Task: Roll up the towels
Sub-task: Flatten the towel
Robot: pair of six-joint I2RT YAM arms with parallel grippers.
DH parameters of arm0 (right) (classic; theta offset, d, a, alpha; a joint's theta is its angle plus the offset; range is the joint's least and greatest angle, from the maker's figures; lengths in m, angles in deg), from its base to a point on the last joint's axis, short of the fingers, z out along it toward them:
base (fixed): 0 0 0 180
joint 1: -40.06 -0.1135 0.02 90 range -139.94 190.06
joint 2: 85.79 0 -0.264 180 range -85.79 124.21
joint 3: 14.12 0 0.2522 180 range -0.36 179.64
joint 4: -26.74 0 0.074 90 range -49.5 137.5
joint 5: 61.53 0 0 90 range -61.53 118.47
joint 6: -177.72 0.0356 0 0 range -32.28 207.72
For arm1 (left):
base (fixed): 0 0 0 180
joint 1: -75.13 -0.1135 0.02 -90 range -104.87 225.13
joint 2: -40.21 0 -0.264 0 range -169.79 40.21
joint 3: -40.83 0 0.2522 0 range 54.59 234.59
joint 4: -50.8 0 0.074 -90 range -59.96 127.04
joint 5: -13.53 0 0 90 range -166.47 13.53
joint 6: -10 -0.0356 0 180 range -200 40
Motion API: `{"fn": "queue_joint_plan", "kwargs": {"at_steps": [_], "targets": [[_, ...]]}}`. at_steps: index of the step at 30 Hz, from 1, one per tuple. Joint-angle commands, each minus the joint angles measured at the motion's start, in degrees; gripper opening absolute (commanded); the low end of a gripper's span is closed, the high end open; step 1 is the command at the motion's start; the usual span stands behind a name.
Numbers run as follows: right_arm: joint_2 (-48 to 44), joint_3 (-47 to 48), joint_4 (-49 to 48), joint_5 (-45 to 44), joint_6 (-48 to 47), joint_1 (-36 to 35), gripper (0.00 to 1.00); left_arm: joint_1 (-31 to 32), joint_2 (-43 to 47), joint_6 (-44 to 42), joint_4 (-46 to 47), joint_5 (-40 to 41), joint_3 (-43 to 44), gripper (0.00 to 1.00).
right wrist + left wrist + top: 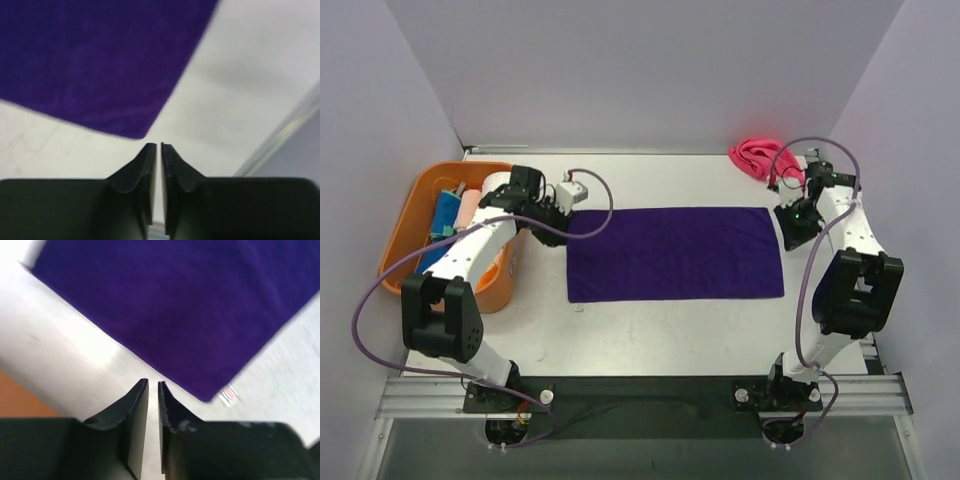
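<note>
A dark purple towel lies flat and spread out in the middle of the table. My left gripper hovers at its left edge, and in the left wrist view the left gripper stands just off the purple towel's corner. Its jaws are a narrow gap apart, with nothing between them. My right gripper is at the towel's right edge. In the right wrist view the right gripper sits just off the purple towel's corner, its jaws almost together and empty. A hot pink towel lies crumpled at the back right.
An orange basket stands at the left, beside the left arm. It holds a blue towel, a pale pink one and a white roll. Grey walls close in on both sides and at the back.
</note>
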Motion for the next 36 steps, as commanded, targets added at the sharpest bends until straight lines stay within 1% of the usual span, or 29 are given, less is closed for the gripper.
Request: {"fn": "queue_joint_plan", "kwargs": {"at_steps": [1,2,3,6,7,10,20,28,33,36], "targets": [[-0.7,-10.31,8.96,5.01,0.19,-1.01,0.07,1.32,2.34,-5.16,-6.98,-2.68,-8.21,0.22],[-0.8,-12.07,8.26,5.28,0.54,-0.93,0.06,1.76,2.88,-5.59,-6.89,-2.15,-11.1,0.21],[-0.89,-14.44,7.38,5.19,1.06,-0.93,0.06,2.98,3.23,-5.6,-6.71,-1.88,-12.09,0.2],[-0.1,-16.39,4.22,4.4,2.91,-0.92,0.05,4.83,3.5,-4.63,-4.78,-0.48,-14.98,0.17],[0.95,-16.66,3.6,4.14,3.35,-0.93,0.05,6.14,3.24,-4.37,-4.34,-0.13,-15.26,0.15],[2.27,-16.57,1.67,3.26,4.85,-0.93,0.04,8.26,2.71,-3.32,-1.97,1.98,-16.4,0.14],[5.35,-17.97,-1.85,-0.6,6.43,-0.93,0.02,11.25,-0.27,-2.26,1.81,3.65,-19.47,0.12],[7.73,-20.35,-4.49,-5.44,6.26,-1.1,0.01,11.17,-2.74,-2.78,3.48,8.83,-22.64,0.11],[5.97,-22.46,-4.23,-11.05,3.62,-1.1,0.0,11.08,-2.21,-4.89,0.94,10.86,-24.57,0.09],[4.04,-23.77,-3.53,-11.33,2.22,-1.28,0.01,11.08,-0.98,-6.3,-1.34,11.04,-25.28,0.08]]}}
